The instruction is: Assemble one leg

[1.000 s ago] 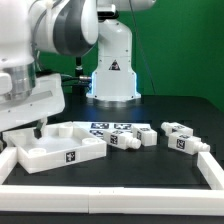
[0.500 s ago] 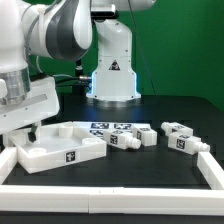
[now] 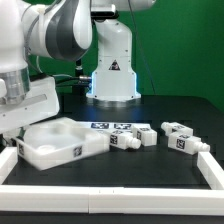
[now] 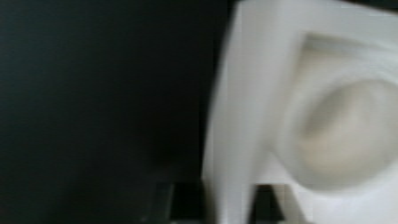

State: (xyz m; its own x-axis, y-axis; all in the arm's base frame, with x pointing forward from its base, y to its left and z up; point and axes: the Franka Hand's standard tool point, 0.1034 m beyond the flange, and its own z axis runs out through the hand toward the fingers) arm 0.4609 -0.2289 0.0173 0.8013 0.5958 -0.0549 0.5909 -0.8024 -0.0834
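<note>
My gripper [image 4: 222, 198] is clamping the rim of the white panel [image 3: 60, 148], which is tilting at lower left of the exterior view. The leg [image 3: 124, 139] is lying loose at centre, untouched. I am advising slow repositioning, keeping the panel clear of it.

The pincer [image 4: 222, 200] has tilted the white panel [image 3: 55, 142] up.

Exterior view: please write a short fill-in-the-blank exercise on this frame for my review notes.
The tool holds the panel by its ____.
The legs lie loose on the exterior view's ____ of the panel.
The table surface is ____.
Missing words: rim; right; black.
</note>
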